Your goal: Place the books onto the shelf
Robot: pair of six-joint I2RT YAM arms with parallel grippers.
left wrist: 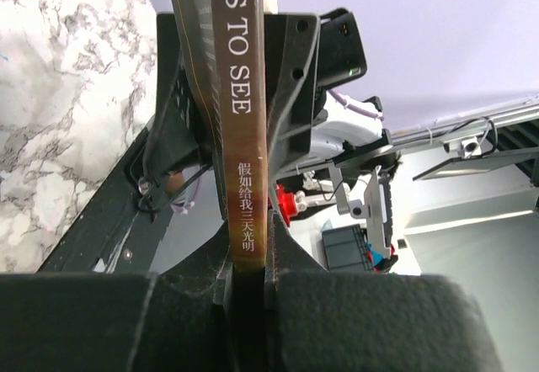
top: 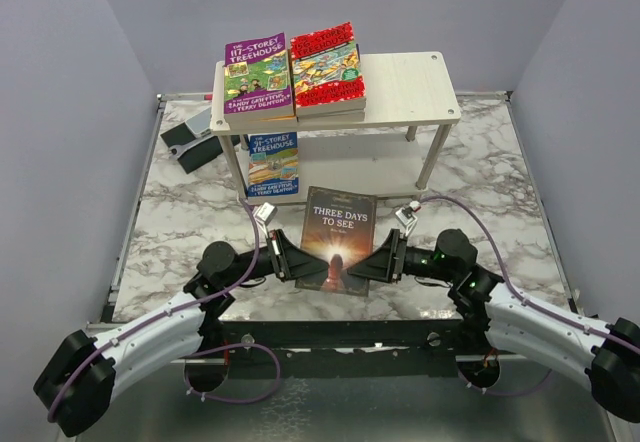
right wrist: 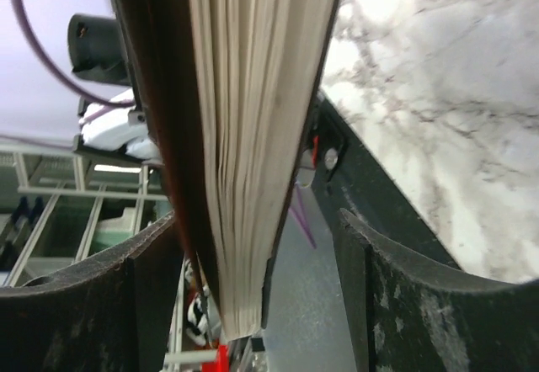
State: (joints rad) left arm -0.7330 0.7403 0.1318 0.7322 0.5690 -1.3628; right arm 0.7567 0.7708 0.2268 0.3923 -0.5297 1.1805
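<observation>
A dark brown-black book, "Three Days to See" (top: pixel 337 239), is held over the table's front edge between both grippers. My left gripper (top: pixel 290 260) is shut on its spine (left wrist: pixel 244 136), and both fingers (left wrist: pixel 286 254) press against it. My right gripper (top: pixel 385 262) stands open around the page edge (right wrist: pixel 253 136), with a clear gap to one finger (right wrist: pixel 370 263). On the pale wood shelf (top: pixel 410 92), a purple book (top: pixel 257 79) and a red book (top: pixel 326 67) lie on the top board. A blue book (top: pixel 272 164) lies on the lower board.
A flat grey-black device (top: pixel 195 140) lies on the marble table (top: pixel 480 192) left of the shelf. The right half of the shelf's top board is bare. Grey walls close in the table on three sides.
</observation>
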